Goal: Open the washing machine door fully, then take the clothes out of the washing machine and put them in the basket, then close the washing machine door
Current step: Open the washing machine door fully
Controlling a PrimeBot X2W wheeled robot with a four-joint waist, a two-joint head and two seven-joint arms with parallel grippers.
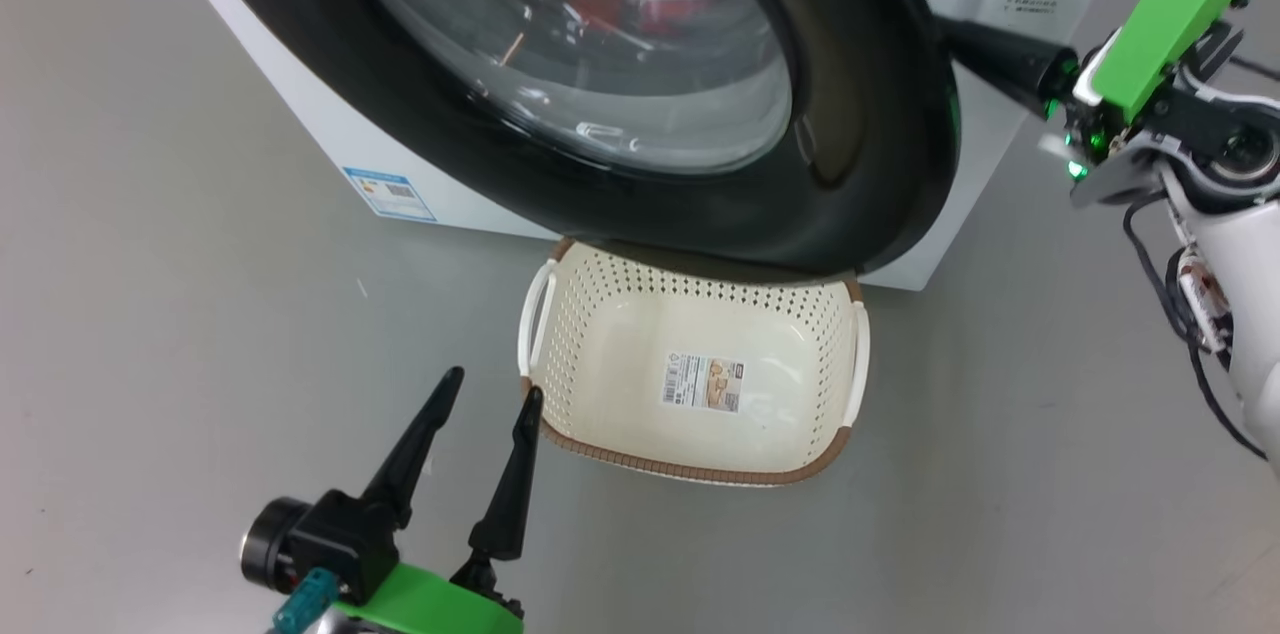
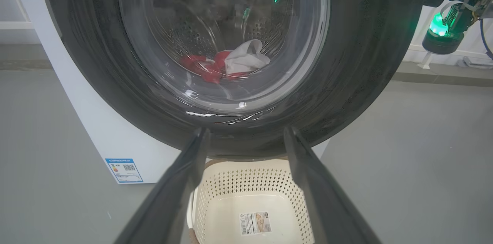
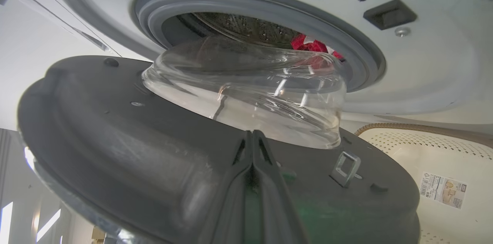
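The left hand (image 1: 494, 384) is held level, well above the floor (image 1: 150, 314), with its fingers spread wide and nothing between them. Well below and ahead of its fingertips is the basket (image 1: 600, 294), too far off for them to touch. The right hand (image 3: 252, 133) has its fingers pressed together, holding nothing. They are slipped behind the latch edge of the door (image 1: 880, 114) and seem to lie against its grey inner face.

The door stands only partly open. Beyond the left hand its black rim overhangs the far end of the basket. Farther on, past the right hand's fingertips, the clothes (image 2: 204, 69) lie heaped low in the drum of the washing machine (image 1: 985, 164).

The risks, as I judge them:
- The shut fingers only push on a smooth face, so they could slide off the edge and let the door swing back.
- With the door overhanging, dropped clothes could land on it or beside the basket.

The door is round, with no long axis. Its outer face is turned toward the left hand and its glass bowl bulges toward the drum. The basket opens upward, its long axis running side to side across the washer's front.
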